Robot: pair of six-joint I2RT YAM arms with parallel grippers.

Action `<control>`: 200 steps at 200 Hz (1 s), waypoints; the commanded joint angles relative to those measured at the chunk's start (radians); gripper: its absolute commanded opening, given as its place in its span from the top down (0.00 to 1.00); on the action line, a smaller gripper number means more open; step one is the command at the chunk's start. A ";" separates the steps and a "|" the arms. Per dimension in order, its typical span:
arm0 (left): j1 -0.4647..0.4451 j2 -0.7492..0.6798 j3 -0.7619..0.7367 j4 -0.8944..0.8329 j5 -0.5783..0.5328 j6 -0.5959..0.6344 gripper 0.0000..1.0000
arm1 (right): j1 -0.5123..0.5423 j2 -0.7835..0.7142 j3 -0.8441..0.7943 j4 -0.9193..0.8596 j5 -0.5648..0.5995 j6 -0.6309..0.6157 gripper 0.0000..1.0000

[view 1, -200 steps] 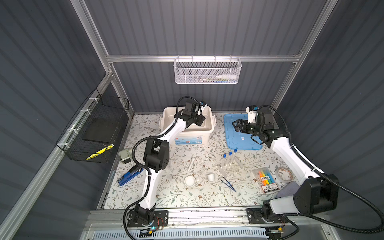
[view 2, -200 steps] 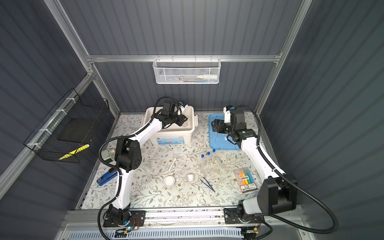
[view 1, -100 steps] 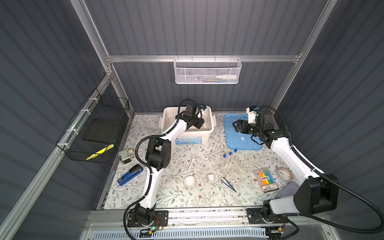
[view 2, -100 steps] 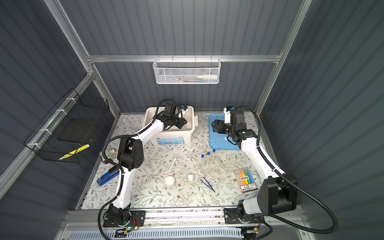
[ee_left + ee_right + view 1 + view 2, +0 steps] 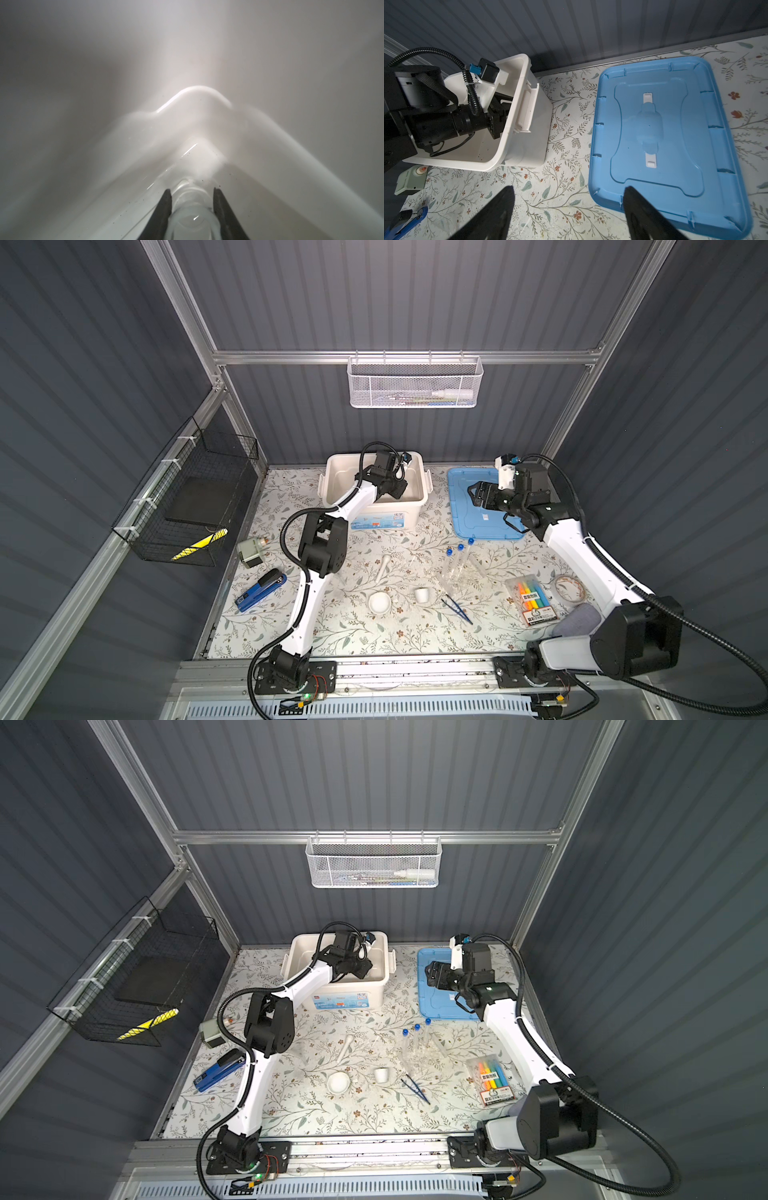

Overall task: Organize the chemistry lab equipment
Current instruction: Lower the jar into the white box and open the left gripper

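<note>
Surface [image 5: 357, 635]: floral sheet, carries everything.

Bin [image 5: 415, 512]: white, open, at the far edge, left of middle.

Lid [image 5: 478, 526]: blue, lying flat at the far edge toward the right corner. It is beside the bin but apart from it.

Right gripper [image 5: 569, 189]: hangs above the lid's bin-side edge, jaws spread wide, nothing between them.

Left gripper [image 5: 192, 189]: down inside the bin, pointed into one of its corners. Jaws pinch the flask [image 5: 192, 224], clear glass. Cannot tell whether the flask touches the bin floor.

Rack [image 5: 457, 578]: clear, right of middle, between the lid and the near edge.

Tubes [image 5: 459, 549]: three, blue caps toward the far edge, at the rack. Cannot tell whether they sit in it.

Mortar [image 5: 379, 602]: white, upright, middle of the surface toward the near edge.

Pestle [image 5: 384, 566]: white, lying flat on the far side of the mortar, apart from it.

Tweezers [image 5: 456, 610]: blue, lying flat on the near side of the rack.

Cup [image 5: 422, 594]: white, upright, between mortar and tweezers.
</note>
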 commanded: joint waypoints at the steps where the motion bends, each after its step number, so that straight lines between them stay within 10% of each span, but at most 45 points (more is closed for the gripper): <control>1: 0.005 0.030 0.048 0.030 -0.045 -0.019 0.71 | -0.002 -0.015 -0.009 -0.004 0.005 0.011 0.17; 200: 0.005 -0.129 0.021 0.025 -0.024 -0.110 0.05 | -0.001 -0.088 -0.026 -0.046 0.000 -0.035 0.16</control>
